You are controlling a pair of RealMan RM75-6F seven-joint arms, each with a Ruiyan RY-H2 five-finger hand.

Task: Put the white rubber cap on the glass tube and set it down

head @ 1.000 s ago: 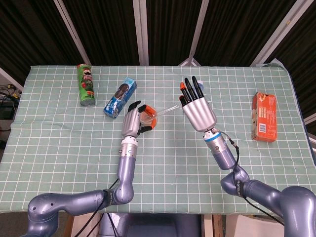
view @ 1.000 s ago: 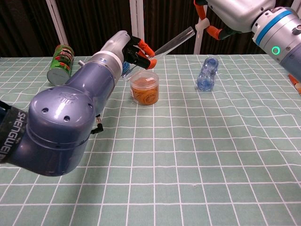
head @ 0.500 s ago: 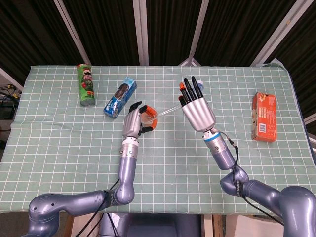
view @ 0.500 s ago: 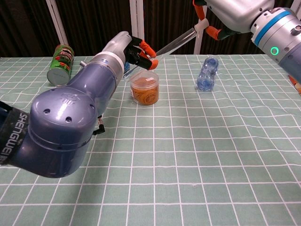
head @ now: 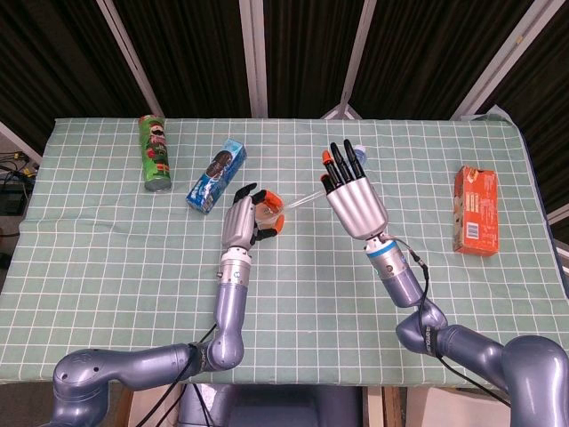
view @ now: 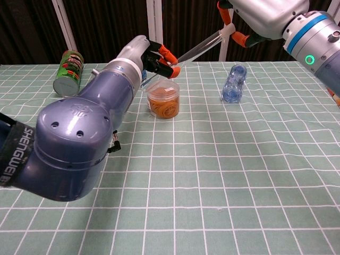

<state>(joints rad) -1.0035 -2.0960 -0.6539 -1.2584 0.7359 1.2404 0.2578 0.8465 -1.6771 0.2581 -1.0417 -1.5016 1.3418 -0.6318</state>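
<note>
- Clear glass tube is up in the air over the middle of the table, slanting from the left hand up toward the right hand, above a small clear tub of something orange.
- Left hand has its orange-tipped fingers pinched in on the lower end of the tube. You can see that best from the chest cam.
- Right hand is held palm down in the head view, fingers stretched out pretty straight toward the far edge. In the chest view its orange-tipped fingers curl around a little white piece at the tube's upper end. That looks like the white rubber cap, but it's too small for me to say whether it's seated on the tube or just touching it. So the right hand is pinching the cap, as far as I can tell.
- Green-and-white gridded tablecloth covers the whole table.
- Green chips can lies near the far left corner, with a blue cookie pack lying just to its right.
- Crumpled clear plastic bottle lies beyond the tub, toward the far edge, under the right hand.
- Orange box lies flat near the right edge, well away from everything else.
</note>
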